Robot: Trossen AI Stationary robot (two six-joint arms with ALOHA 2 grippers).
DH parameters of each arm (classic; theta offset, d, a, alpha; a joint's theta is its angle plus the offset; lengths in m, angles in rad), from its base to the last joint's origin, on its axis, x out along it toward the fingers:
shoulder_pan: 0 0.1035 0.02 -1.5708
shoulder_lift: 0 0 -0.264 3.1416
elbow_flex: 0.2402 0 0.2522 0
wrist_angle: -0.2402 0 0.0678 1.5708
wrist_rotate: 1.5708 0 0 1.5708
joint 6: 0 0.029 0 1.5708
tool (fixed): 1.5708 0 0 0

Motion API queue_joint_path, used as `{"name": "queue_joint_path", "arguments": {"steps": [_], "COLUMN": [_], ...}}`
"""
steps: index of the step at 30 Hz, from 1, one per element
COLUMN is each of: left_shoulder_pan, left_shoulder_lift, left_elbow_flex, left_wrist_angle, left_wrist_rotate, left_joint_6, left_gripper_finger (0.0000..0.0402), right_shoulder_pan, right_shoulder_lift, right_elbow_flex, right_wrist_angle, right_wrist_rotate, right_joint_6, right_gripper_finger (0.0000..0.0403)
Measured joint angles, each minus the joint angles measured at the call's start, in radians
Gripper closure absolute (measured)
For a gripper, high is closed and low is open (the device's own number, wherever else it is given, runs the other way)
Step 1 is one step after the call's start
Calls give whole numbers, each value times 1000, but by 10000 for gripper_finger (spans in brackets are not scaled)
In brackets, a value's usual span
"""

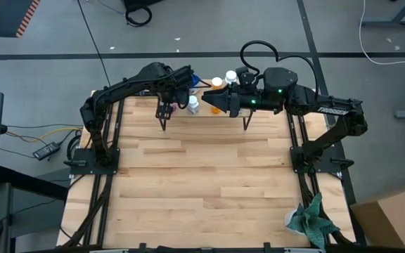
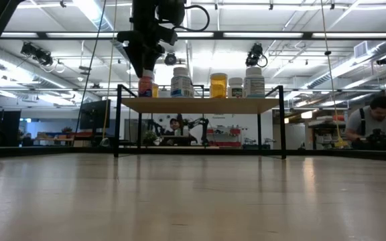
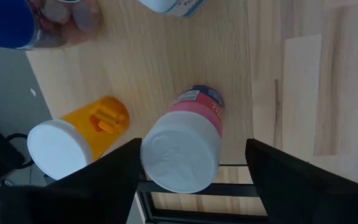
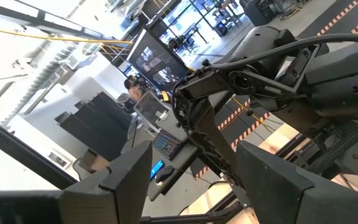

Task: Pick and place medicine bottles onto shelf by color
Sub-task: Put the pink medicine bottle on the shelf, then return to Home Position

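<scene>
The shelf [image 2: 200, 105] stands at the table's far edge with several bottles upright on it. A pink bottle with a white cap [image 3: 182, 155] stands at the shelf's left end [image 2: 145, 86]. My left gripper [image 3: 191, 177] is open above it, pointing down, with one finger on each side of the cap. Beside the pink bottle stand an orange bottle with a white cap [image 3: 73, 143] and a blue-topped bottle [image 3: 5, 22]. The low view also shows white bottles [image 2: 181, 82] and an orange one [image 2: 218, 85]. My right gripper [image 4: 194, 168] is open and empty above the shelf [image 1: 220, 100]. My left gripper comes from above, pointing down, with its fingers apart around the pink bottle's white cap [image 3: 166, 155]. One finger [image 3: 114, 177] stands right beside the cap's side; whether it touches I cannot tell. The bottle stands upright on the shelf board.
A green cloth [image 1: 311, 221] lies at the table's near right corner. A cardboard box [image 1: 392, 218] stands on the floor to the right. The wide wooden tabletop [image 1: 202, 183] lies in front of the shelf. A person [image 2: 377, 120] shows in the room behind.
</scene>
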Motion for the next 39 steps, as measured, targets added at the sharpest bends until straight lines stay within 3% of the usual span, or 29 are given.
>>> {"name": "queue_joint_path", "arguments": {"steps": [14,28,34,39], "left_shoulder_pan": [-3,-67,-125,-142], "left_shoulder_lift": [0,-10,-92,-165], "left_elbow_flex": [0,0,0,0], "left_wrist_angle": [-2,-92,-88,10], "left_wrist_rotate": [-31,-75,-77,-121], "left_joint_6": [-33,-231,-312,-323], "left_gripper_finger": [50,47,47,47], "right_shoulder_pan": [0,-1,-1,-15], "right_shoulder_lift": [0,0,-1,-2], "right_elbow_flex": [0,0,0,0], "right_wrist_angle": [0,0,1,2], "right_wrist_rotate": [0,0,1,4], "right_joint_6": [0,-34,-124,-127], "right_gripper_finger": [162,162,162,162]}}
